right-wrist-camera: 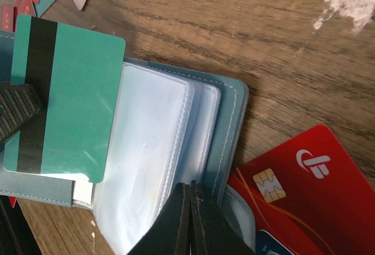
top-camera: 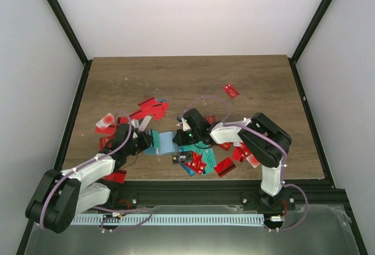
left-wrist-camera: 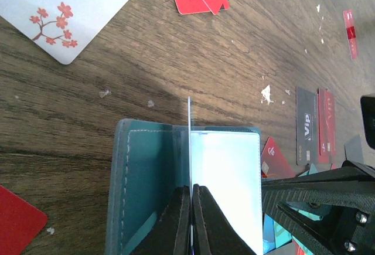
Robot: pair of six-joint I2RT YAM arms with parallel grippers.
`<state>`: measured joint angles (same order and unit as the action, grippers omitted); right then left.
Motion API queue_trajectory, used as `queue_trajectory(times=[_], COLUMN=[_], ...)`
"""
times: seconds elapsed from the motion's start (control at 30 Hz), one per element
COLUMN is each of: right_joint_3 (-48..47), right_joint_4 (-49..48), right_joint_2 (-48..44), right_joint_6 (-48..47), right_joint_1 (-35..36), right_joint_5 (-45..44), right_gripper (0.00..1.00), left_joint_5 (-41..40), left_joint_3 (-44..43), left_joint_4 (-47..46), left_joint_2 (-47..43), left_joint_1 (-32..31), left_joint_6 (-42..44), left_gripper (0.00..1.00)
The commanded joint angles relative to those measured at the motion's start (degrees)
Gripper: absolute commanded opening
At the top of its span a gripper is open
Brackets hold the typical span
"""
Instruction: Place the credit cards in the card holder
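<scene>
The teal card holder lies open on the table between my two grippers. In the left wrist view its teal inner cover is on the left and a clear sleeve on the right. My left gripper is shut on a teal card with a black stripe, held edge-on over the holder's fold. My right gripper is shut on the edge of the holder's clear sleeves, by the right cover. In the top view the left gripper and the right gripper sit close together.
Loose cards lie around: a red pile behind the holder, a lone red card at the far right, a mixed pile near the front. A white blossom card, a black VIP card and a red chip card lie nearby.
</scene>
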<state>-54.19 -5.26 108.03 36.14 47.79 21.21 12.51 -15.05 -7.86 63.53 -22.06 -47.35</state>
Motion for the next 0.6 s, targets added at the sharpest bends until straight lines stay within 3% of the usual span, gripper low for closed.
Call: queue_trajectory(times=[0.0, 0.57], right_joint_3=[2.0, 1.8], right_joint_4=[4.0, 3.5], right_joint_2=[0.9, 1.7], right_joint_6=[0.5, 0.5], right_joint_1=[0.4, 0.4], right_joint_5=[-1.0, -0.3], right_gripper=[0.02, 0.01], left_joint_5=[-0.2, 2.6], left_joint_3=[1.4, 4.9], left_joint_4=[-2.0, -7.4], left_joint_2=[-0.1, -0.3], left_joint_1=[0.0, -0.1], left_joint_6=[-1.7, -2.7], left_gripper=[0.04, 0.04])
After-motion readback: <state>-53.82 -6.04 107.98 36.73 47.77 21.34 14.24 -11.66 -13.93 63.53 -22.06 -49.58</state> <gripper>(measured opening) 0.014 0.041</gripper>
